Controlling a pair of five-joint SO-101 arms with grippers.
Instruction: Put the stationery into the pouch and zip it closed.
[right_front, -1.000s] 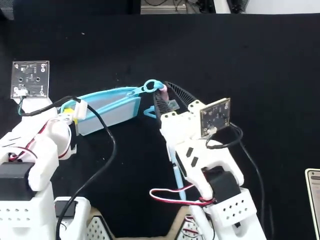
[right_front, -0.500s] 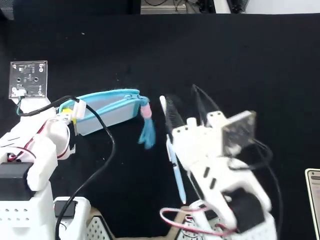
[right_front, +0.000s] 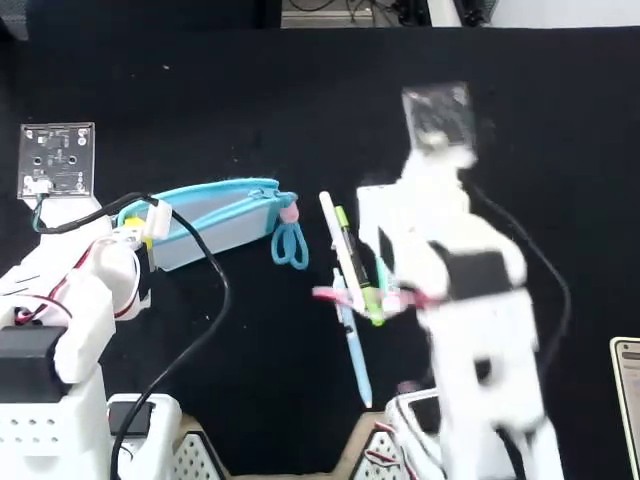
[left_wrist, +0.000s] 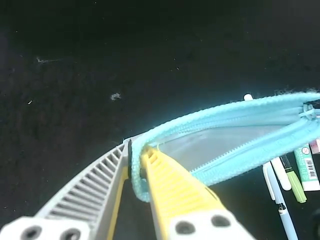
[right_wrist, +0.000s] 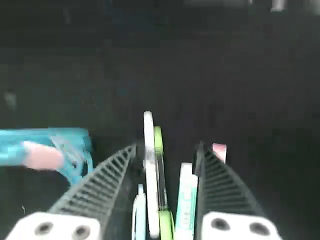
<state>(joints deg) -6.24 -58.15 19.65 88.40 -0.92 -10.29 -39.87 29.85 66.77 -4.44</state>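
The light blue pouch (right_front: 215, 218) lies at the left with its zip open and the grey inside (left_wrist: 215, 145) showing. My left gripper (left_wrist: 135, 152) is shut on the pouch's end (right_front: 150, 228). The blue zip pull loop (right_front: 290, 246) and pink bead (right_wrist: 40, 155) lie at the pouch's other end. Just right of it the stationery is bunched on the black table: a white pen (right_front: 333, 232), a green highlighter (right_front: 356, 265), a blue pen (right_front: 352, 350) and a teal-labelled stick (right_wrist: 186, 195). My right gripper (right_wrist: 166, 147) hangs open over them, its fingers straddling the white pen and highlighter.
A pink piece (right_wrist: 218, 149) lies just outside one right finger. A small circuit board (right_front: 57, 160) sits at the far left. A white object (right_front: 627, 385) pokes in at the right edge. The black table (right_front: 200, 90) stretches bare behind.
My right gripper has let go of the zip pull and swung right, over the stationery. The pull loop has dropped to the table beside the pouch. The left arm has kept still.
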